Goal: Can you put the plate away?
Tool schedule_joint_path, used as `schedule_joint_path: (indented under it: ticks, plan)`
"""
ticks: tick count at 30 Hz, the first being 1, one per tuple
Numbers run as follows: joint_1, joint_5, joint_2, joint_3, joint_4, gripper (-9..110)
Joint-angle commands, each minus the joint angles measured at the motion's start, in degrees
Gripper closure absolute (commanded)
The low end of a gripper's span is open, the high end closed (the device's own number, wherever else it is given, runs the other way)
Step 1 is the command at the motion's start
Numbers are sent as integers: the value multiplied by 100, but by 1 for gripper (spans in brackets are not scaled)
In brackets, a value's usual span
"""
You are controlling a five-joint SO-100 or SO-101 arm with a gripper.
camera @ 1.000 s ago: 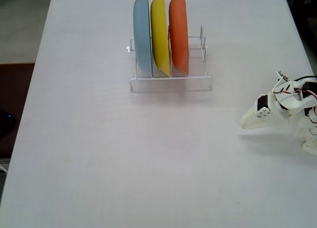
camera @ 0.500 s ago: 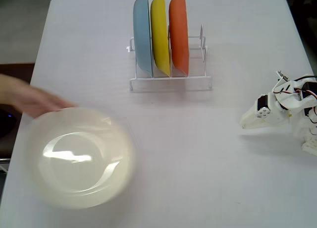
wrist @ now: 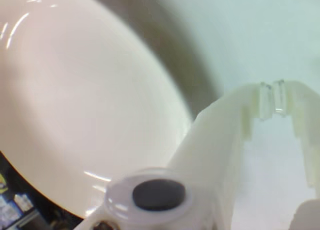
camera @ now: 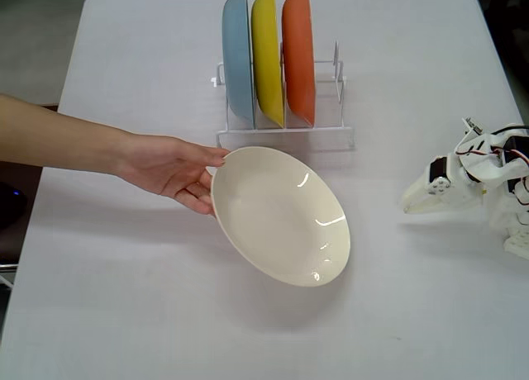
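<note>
The cream-white plate [camera: 281, 215] is near the middle of the table in the fixed view, tilted, with a person's hand [camera: 169, 167] holding its left rim. In the wrist view the plate [wrist: 85, 100] fills the left side. My gripper [camera: 411, 204] rests low at the table's right side, well apart from the plate, pointing toward it. In the wrist view my gripper [wrist: 272, 97] has its fingertips together, shut on nothing.
A white wire rack [camera: 285, 136] stands behind the plate with a blue plate [camera: 238, 54], a yellow plate [camera: 268, 54] and an orange plate [camera: 298, 54] upright in it. The person's forearm [camera: 58, 140] reaches in from the left edge.
</note>
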Motion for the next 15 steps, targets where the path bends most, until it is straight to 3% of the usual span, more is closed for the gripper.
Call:
schedule_joint_path:
  ticks: [1,10,15]
  plan:
    - [26,62,-9,-316,0,102]
    - [-70,9,-9,-387,-9,102]
    - [-44,-193,-756,-1187,-114,102]
